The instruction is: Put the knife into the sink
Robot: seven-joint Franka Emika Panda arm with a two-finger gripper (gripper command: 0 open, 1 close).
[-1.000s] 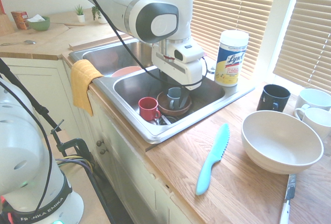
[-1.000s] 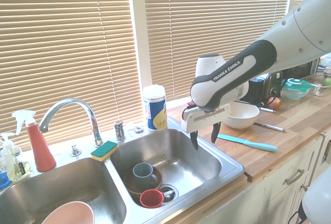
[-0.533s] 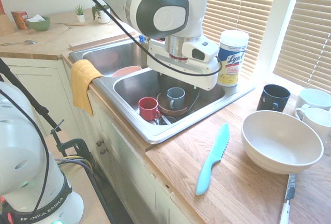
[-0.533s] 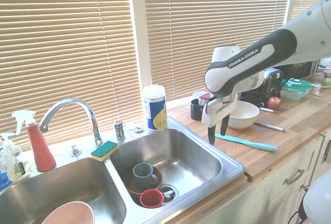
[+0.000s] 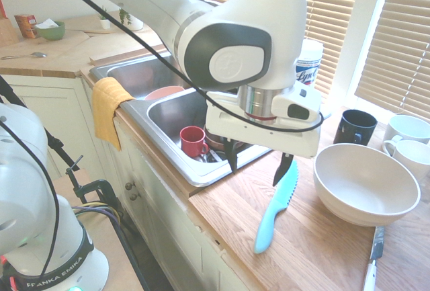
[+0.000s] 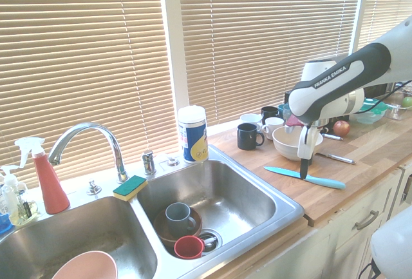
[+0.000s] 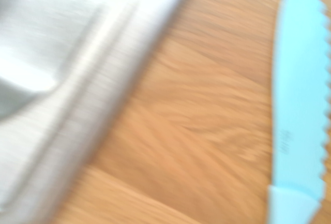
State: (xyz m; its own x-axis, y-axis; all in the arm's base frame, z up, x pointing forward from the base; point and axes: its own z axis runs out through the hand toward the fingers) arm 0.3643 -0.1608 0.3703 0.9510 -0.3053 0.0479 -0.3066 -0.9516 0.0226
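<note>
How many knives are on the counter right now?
2: the turquoise knife between sink and bowl, and a white-handled knife in front of the bowl.

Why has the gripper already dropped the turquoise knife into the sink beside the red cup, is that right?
Not quite. The turquoise knife lies on the wooden counter, outside the sink. The open gripper hangs above it, holding nothing. The first exterior view shows this. The red cup is indeed in the sink.

The pincer (image 5: pixel 257 165) has swung from the sink (image 5: pixel 201 170) to the knife (image 5: pixel 277 205).
</note>
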